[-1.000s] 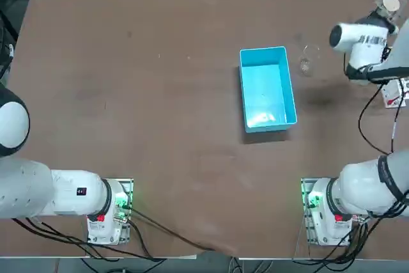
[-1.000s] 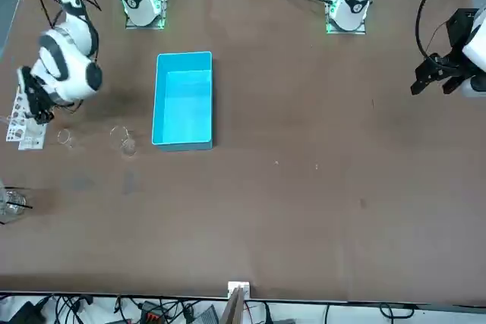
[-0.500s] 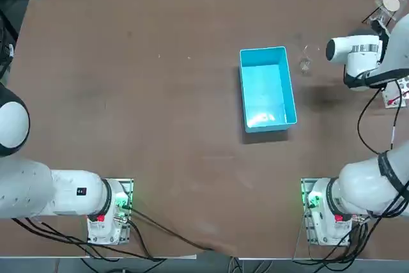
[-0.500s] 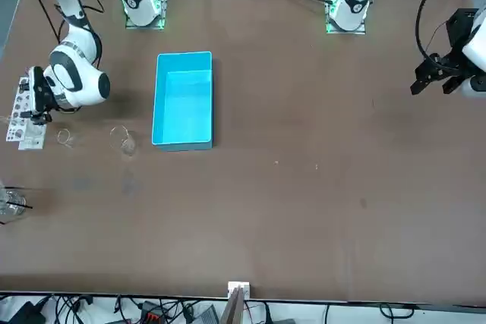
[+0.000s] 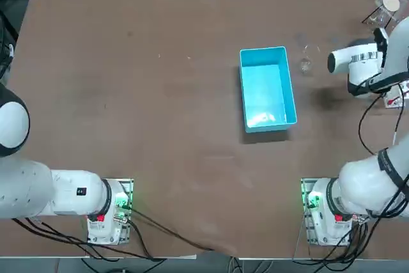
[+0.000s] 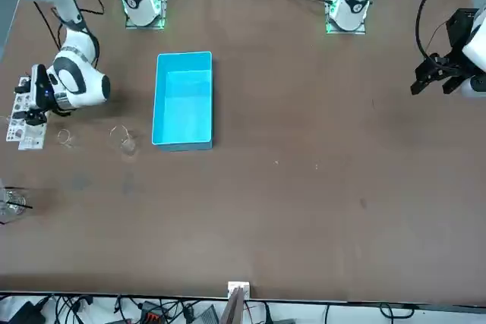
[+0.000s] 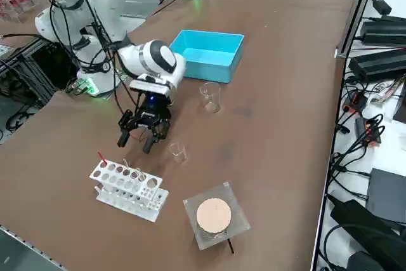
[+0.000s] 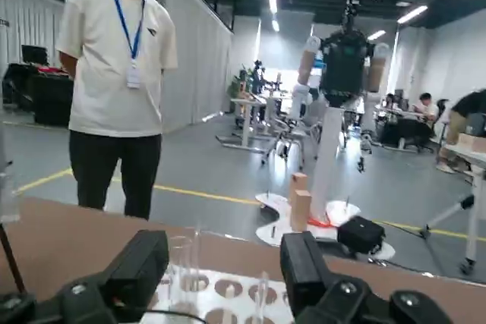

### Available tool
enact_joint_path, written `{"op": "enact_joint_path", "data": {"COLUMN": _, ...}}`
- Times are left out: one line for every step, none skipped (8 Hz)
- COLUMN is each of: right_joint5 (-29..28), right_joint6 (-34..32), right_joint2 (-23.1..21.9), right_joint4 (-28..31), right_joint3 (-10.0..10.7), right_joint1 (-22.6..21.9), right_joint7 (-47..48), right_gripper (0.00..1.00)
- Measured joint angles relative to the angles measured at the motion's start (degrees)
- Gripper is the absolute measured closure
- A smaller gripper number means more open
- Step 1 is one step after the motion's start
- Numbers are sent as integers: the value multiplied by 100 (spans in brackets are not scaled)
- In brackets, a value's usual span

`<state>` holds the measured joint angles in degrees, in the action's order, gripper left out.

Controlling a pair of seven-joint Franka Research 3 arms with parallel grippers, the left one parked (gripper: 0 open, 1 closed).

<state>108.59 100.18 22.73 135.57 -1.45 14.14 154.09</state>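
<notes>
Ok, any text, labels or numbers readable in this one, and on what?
Nothing legible.
Badge worn by the person: too small to read.
Dark sticker on the parked left arm: too small to read.
Test tube rack near the open right hand: no markings visible.

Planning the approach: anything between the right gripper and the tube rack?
Nothing visible. The right gripper hangs open close beside the rack, and the side view shows only open space between them. The small beaker stands off to one side, clear of that gap.
</notes>
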Motion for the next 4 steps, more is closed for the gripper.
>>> {"op": "enact_joint_path", "data": {"right_joint5": 189, "right_joint6": -47, "right_joint2": 159, "right_joint4": 7, "right_joint3": 3, "right_joint1": 145, "right_joint7": 143, "right_gripper": 11}}
{"op": "enact_joint_path", "data": {"right_joint5": 222, "right_joint6": -73, "right_joint2": 235, "right_joint4": 6, "right_joint3": 2, "right_joint1": 178, "right_joint7": 145, "right_gripper": 13}}
{"op": "enact_joint_path", "data": {"right_joint5": 222, "right_joint6": -79, "right_joint2": 259, "right_joint4": 8, "right_joint3": -8, "right_joint1": 175, "right_joint7": 145, "right_gripper": 17}}
{"op": "enact_joint_path", "data": {"right_joint5": 222, "right_joint6": -81, "right_joint2": 281, "right_joint4": 8, "right_joint3": -8, "right_joint1": 177, "right_joint7": 154, "right_gripper": 21}}
